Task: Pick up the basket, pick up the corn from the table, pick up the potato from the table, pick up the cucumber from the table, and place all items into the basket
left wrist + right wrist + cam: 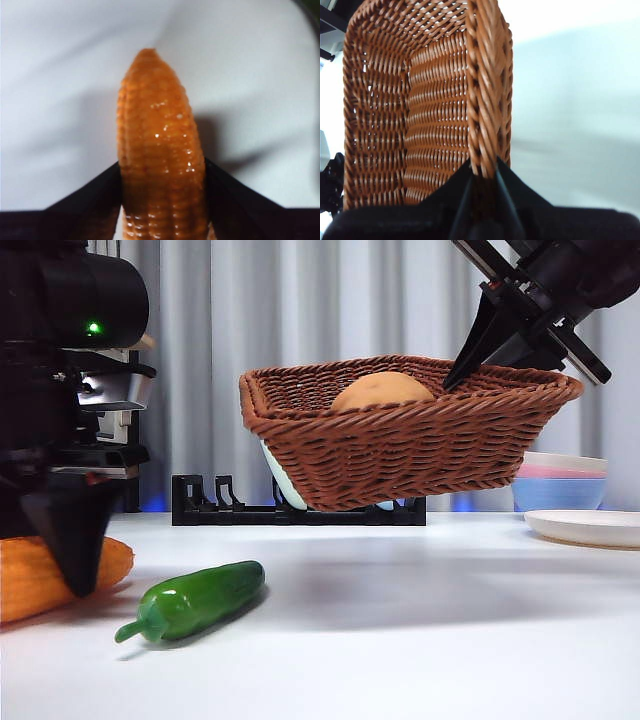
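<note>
black rack at back | stacked bowls right | white plate | grey curtain

Corn lies on table, between the jaws of left gripper. Cucumber on table just beside that gripper, apart from corn. Basket hangs clear above table, its rim clamped by right gripper. Potato inside basket, near right gripper.

Grey pleated curtains span the rear. A black slotted rack, stacked pastel bowls and a white plate occupy the white desk.
</note>
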Robot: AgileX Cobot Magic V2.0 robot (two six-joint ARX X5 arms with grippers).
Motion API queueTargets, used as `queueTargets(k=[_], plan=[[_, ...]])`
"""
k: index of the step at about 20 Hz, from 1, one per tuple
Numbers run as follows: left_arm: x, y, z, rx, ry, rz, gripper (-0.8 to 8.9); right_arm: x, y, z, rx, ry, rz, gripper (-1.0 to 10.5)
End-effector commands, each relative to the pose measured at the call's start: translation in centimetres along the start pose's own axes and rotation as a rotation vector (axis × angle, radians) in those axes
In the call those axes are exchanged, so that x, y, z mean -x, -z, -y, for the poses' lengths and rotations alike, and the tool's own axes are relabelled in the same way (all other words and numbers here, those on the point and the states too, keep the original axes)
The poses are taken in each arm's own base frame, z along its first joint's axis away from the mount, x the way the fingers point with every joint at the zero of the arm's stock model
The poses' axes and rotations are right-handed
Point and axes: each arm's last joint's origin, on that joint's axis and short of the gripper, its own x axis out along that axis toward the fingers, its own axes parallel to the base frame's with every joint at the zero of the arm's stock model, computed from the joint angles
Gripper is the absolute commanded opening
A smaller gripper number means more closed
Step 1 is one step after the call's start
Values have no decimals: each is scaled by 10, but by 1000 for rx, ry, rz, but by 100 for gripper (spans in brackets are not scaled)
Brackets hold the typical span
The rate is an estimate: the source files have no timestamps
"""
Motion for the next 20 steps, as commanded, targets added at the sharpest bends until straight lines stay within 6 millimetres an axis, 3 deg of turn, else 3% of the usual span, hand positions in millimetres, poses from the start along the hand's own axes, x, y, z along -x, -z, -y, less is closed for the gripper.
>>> queueTargets(k=[1, 5, 7, 9, 11, 14, 17, 20], plan=[[7, 9, 0, -73, 58, -56, -8, 3, -3, -3, 4, -18, 22, -16], [55, 37, 16, -187, 573, -67, -8, 3, -3, -3, 4, -16, 23, -16], [83, 49, 22, -269, 848, 33, -8, 3, -3, -3, 4, -15, 24, -16], [110, 52, 26, -347, 983, 209, -8, 3, -3, -3, 4, -16, 23, -16], [135, 42, 27, -351, 963, 404, -8, 3, -3, -3, 5, -17, 22, -15], [158, 15, 26, -173, 797, 696, -8, 2, -2, -5, 8, -21, 19, -16], [158, -8, 26, -11, 586, 883, -8, 1, -1, -7, 13, -28, 13, -16], [147, -20, 30, 11, 558, 873, -8, -1, 0, -11, 21, -34, 7, -16]])
